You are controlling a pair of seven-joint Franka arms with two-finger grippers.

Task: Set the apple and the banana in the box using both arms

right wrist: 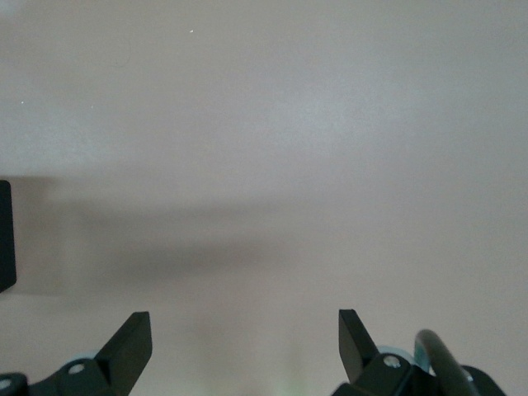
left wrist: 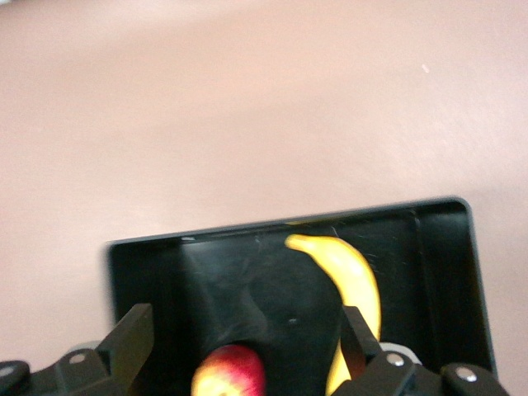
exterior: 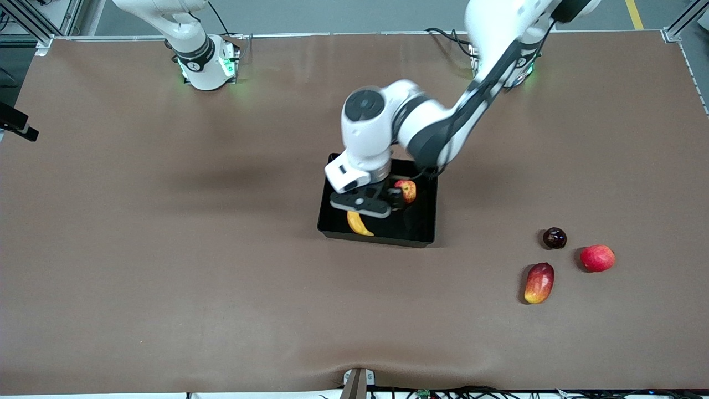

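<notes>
Spread wide, the left gripper [left wrist: 247, 342] hangs over the box [exterior: 421, 227], which holds the banana [exterior: 359, 223] and the apple [exterior: 408, 190]. Below its fingers sits the apple; the banana lies beside it, lengthwise toward the camera-side wall. Over bare table, the waiting right gripper [right wrist: 245, 341] is parted too.

Brown table [exterior: 166, 249]: box [exterior: 424, 235], three loose fruits [exterior: 539, 282].

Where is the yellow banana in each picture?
Front view: the banana lies in the box, partly under the left gripper.
Left wrist view: the banana lies in the box, beside the apple.
Right wrist view: no banana.
Shared landmark: the black box.
</notes>
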